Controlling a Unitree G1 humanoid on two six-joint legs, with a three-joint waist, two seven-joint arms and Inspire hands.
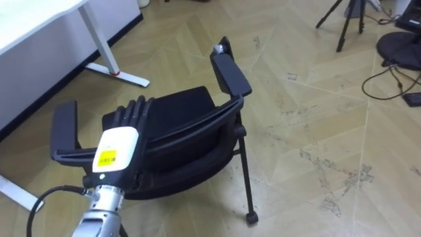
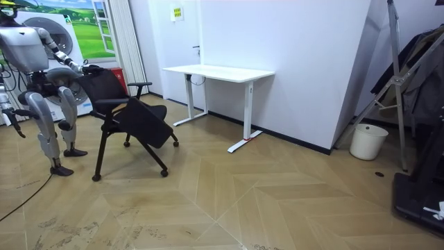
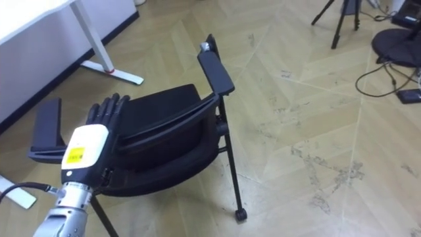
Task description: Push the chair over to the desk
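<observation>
My left hand [image 1: 118,141] lies on the top of the black chair [image 1: 184,112] back. My fingers [image 1: 135,108] are straight and side by side, pressed flat on it and not curled round it. The chair stands on the wood floor [image 1: 316,99] right in front of me, with one armrest [image 1: 230,72] on each side of my hand. The white desk [image 1: 33,20] is near, on my left. A tripod [image 1: 345,23] stands far off. My right hand [image 2: 19,130] hangs low by my side.
</observation>
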